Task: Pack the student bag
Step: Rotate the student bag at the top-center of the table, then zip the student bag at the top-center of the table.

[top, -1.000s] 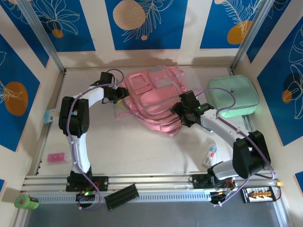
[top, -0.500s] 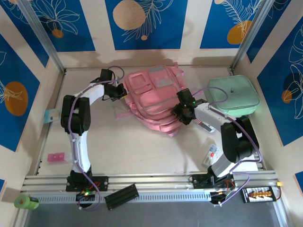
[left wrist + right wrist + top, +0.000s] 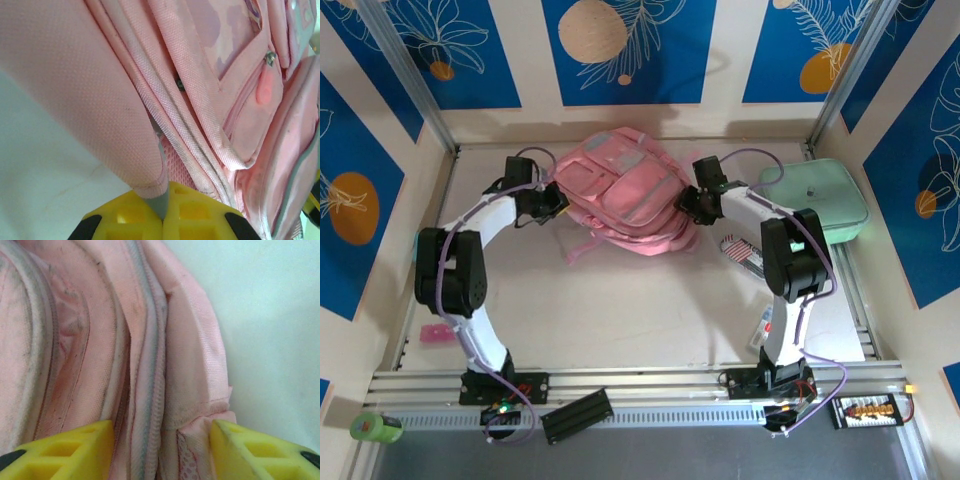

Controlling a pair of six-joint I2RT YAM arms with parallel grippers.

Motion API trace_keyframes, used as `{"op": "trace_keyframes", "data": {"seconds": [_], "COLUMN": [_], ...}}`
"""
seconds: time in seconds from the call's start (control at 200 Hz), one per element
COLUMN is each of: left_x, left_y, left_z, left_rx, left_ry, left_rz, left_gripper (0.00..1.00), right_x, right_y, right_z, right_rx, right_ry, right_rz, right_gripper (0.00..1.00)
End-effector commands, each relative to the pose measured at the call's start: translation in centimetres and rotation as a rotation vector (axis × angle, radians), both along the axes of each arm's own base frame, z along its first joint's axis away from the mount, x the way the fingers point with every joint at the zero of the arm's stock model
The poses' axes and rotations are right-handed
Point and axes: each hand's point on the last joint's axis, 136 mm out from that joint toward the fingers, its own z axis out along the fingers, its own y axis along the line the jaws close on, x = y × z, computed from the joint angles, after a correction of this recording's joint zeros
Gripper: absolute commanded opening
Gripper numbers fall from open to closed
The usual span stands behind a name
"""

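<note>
Student bag [image 3: 620, 190], soft, floppy and probably light, lies at the back of the tabletop [image 3: 620, 300], left end effector [image 3: 162, 212] clenched on its trimmed edge, right end effector [image 3: 160, 440] open around a thick seam fold, likely its sturdiest holds.

The student bag [image 3: 620, 190] is pink with greyish trim, the case [image 3: 830, 195] mint green, the wall panels [image 3: 670, 60] blue.

Mint-green case [image 3: 828, 196] at far right of tabletop [image 3: 620, 300]. Striped flat packet [image 3: 741, 251] just beside it (print unreadable). Small pink item [image 3: 436, 333] near left edge. Green tape roll [image 3: 375, 428] and black block [image 3: 577, 415] beyond front rail.
</note>
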Motion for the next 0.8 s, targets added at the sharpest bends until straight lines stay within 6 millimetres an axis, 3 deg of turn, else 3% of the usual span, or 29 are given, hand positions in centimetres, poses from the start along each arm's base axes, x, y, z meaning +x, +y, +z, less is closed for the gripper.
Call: {"op": "trace_keyframes", "data": {"seconds": [0.0, 0.165, 0.31, 0.405, 0.565, 0.71, 0.795], "left_x": [-0.8, -1.1, -1.0, -1.3, -2.1, -2.5, -2.7], "left_y": [-2.1, -3.0, -4.0, -4.2, -5.4, -5.9, -6.1], "left_z": [4.0, 5.6, 6.9, 7.0, 7.0, 7.0, 7.5], "left_rx": [-0.121, -0.178, -0.215, -0.200, -0.207, -0.216, -0.228], "left_ry": [-0.077, -0.082, -0.081, -0.069, -0.046, -0.041, -0.055], "left_rz": [-0.033, 0.015, 0.033, 0.039, 0.006, -0.026, -0.050], "left_gripper": [0.00, 0.00, 0.00, 0.00, 0.00, 0.00, 0.00], "right_x": [0.3, -2.6, -6.7, -9.2, -12.5, -14.0, -14.2], "right_y": [-0.4, -1.4, 1.3, 4.2, 11.1, 16.4, 18.4], "right_z": [2.3, 5.8, 7.9, 9.0, 9.4, 8.6, 7.9], "right_rx": [-0.048, -0.138, -0.171, -0.184, -0.139, -0.142, -0.149], "right_ry": [-0.046, -0.044, -0.029, -0.039, -0.067, -0.099, -0.102], "right_rz": [0.040, 0.102, 0.209, 0.265, 0.332, 0.370, 0.387], "right_gripper": [0.61, 0.66, 0.66, 0.65, 0.57, 0.44, 0.35]}}
